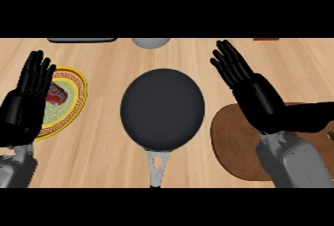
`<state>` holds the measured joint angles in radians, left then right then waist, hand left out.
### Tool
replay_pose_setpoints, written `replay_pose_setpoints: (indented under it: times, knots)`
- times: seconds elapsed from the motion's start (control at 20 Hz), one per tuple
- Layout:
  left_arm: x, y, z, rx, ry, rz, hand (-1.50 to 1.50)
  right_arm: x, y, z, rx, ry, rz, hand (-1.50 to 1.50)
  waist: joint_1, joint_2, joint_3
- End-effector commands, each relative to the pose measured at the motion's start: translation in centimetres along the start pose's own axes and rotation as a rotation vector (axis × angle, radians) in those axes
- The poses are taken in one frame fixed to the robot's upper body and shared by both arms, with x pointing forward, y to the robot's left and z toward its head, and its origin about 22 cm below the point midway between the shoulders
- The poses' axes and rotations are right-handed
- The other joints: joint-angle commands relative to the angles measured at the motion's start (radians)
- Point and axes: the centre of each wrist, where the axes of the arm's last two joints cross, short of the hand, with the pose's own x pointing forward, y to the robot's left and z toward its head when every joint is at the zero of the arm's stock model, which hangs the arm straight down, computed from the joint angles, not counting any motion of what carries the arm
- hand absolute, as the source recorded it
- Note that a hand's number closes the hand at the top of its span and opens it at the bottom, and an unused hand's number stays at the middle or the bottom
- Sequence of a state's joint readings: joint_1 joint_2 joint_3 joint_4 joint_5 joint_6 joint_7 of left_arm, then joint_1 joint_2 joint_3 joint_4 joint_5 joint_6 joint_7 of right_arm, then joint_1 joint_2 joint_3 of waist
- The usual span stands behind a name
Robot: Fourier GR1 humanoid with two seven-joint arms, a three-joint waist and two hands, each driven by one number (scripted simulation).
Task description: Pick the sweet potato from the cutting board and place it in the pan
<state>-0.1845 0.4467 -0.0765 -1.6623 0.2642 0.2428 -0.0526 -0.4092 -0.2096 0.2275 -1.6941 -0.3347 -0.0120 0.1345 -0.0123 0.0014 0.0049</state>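
— How does the light look to you?

— Bright and even across the pale wooden counter (98,154); you get no hard shadows anywhere.

— Any glare?

— None on the round black pan (162,109): its surface reads flat matte. Only its grey metal handle (157,170) shows a soft sheen.

— And the black robot hands?

— They're so dark that you lose their surface detail.

black pan (162,108) sits mid table (98,163); right robot hand (251,90) flat-fingered above brown cutting board (231,141), left robot hand (26,99) over yellow plate (73,95).
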Motion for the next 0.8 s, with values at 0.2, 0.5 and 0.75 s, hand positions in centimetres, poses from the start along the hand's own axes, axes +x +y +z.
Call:
replay_pose_setpoints:
  times: [0.2, 0.5, 0.75]
  knots:
    - [-2.2, 0.7, 0.7, 0.075, 0.229, 0.036, 0.00, 4.8, -13.5, 5.0, 0.024, -0.126, -0.004, 1.50, -0.012, 0.005, -0.001]
    - [-3.7, 0.1, 2.2, 0.083, 0.359, 0.094, 0.00, 6.2, -20.6, 13.4, -0.105, 0.043, 0.460, 1.50, -0.070, -0.002, 0.002]
    - [-3.7, 0.0, 2.7, 0.032, 0.362, 0.096, 0.00, 9.0, -25.8, 20.3, -0.119, 0.139, 0.619, -1.50, -0.020, -0.002, -0.002]
